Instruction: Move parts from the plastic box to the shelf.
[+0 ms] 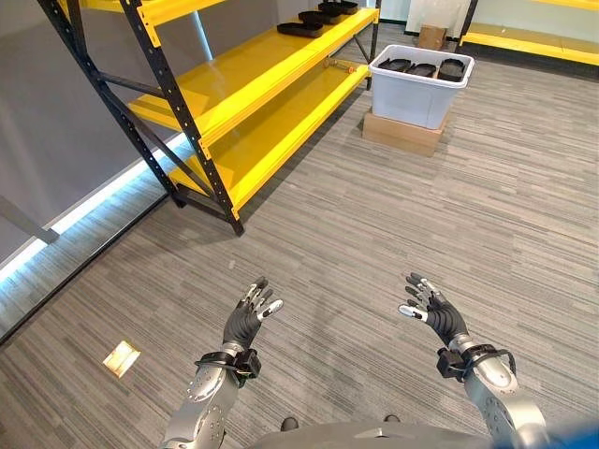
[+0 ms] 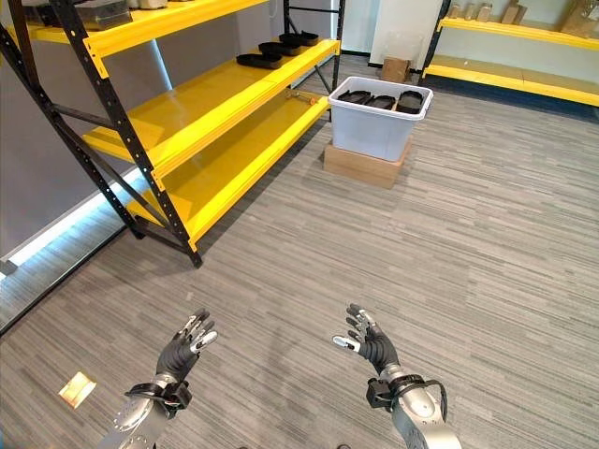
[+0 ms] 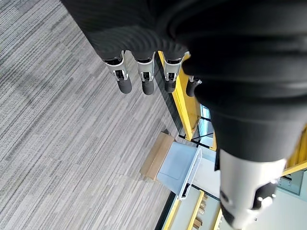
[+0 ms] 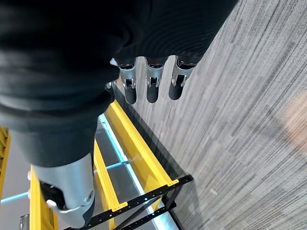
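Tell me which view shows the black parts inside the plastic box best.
The right eye view: the plastic box sits nearer the centre there, its black parts seen from above. The left eye view shows them too, farther off. The left wrist view shows the box's outside.

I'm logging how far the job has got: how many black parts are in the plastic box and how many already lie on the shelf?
Black parts in the plastic box: 3, the first at
Black parts on the shelf: 3, the first at
Total: 6
Both hands, left hand and right hand, are open and hold nothing.
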### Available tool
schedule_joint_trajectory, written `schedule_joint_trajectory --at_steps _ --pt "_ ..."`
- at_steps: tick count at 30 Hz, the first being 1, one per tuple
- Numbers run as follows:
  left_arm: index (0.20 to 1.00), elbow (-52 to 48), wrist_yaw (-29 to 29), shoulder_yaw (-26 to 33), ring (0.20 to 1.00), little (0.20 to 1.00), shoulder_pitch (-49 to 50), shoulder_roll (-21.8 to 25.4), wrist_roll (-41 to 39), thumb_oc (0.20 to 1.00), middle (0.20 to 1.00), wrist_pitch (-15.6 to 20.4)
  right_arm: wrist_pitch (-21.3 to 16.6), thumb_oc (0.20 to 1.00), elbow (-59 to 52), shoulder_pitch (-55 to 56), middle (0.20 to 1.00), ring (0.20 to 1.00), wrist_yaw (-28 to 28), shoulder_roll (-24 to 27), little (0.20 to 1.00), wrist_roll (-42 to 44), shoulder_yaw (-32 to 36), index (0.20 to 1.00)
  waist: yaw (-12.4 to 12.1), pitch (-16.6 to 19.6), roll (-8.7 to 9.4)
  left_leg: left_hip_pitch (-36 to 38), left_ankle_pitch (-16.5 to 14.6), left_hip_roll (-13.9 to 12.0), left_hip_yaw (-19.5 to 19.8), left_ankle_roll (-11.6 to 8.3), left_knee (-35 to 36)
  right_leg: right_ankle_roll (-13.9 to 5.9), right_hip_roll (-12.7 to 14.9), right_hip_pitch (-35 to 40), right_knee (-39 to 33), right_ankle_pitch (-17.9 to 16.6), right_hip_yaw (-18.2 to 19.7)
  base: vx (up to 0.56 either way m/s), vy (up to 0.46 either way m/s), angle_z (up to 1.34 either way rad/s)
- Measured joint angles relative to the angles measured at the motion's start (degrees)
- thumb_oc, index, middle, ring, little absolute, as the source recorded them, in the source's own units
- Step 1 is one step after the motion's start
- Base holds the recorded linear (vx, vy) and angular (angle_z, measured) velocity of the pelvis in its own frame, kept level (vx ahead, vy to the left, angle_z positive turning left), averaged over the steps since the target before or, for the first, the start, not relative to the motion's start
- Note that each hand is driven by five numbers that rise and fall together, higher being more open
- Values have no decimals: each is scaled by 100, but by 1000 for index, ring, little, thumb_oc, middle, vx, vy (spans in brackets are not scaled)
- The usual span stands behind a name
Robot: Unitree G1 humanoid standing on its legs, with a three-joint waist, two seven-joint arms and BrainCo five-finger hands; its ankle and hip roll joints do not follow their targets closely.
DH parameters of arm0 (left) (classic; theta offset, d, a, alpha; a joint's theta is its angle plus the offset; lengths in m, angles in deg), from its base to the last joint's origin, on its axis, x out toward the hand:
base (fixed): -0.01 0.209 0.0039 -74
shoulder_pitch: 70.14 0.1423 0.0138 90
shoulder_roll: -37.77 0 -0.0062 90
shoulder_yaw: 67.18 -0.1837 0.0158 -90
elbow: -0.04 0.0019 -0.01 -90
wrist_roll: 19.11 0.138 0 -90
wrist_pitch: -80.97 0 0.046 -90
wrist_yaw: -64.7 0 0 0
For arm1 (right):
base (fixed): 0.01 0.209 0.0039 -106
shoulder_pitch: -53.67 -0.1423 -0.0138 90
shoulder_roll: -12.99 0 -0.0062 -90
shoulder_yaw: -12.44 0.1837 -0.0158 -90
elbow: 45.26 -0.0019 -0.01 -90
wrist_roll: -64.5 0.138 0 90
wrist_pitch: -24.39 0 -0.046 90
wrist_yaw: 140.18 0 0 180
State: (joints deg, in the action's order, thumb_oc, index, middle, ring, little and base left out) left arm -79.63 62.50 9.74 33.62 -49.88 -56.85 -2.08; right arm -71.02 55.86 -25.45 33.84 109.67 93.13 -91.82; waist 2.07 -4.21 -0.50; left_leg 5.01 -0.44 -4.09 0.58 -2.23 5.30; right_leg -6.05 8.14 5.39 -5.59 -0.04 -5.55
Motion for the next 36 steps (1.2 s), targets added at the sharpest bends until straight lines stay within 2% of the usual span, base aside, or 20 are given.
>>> schedule_joint_trajectory --at_steps 30,36 --pt "1000 1 4 88 1000 1000 71 0 9 1000 1000 -1 2 1000 1 5 1000 1000 5 0 1000 0 -53 1000 -5 107 2 8 -1 0 -1 3 1 2 0 10 -3 2 -3 1 4 0" --pt "1000 1 13 100 1000 1000 35 28 9 1000 1000 0 3 1000 175 -206 1000 1000 33 0 1000 0 -74 1000 -14 103 28 -133 -13 96 -5 19 3 -4 59 -137 33 -11 3 19 121 -1"
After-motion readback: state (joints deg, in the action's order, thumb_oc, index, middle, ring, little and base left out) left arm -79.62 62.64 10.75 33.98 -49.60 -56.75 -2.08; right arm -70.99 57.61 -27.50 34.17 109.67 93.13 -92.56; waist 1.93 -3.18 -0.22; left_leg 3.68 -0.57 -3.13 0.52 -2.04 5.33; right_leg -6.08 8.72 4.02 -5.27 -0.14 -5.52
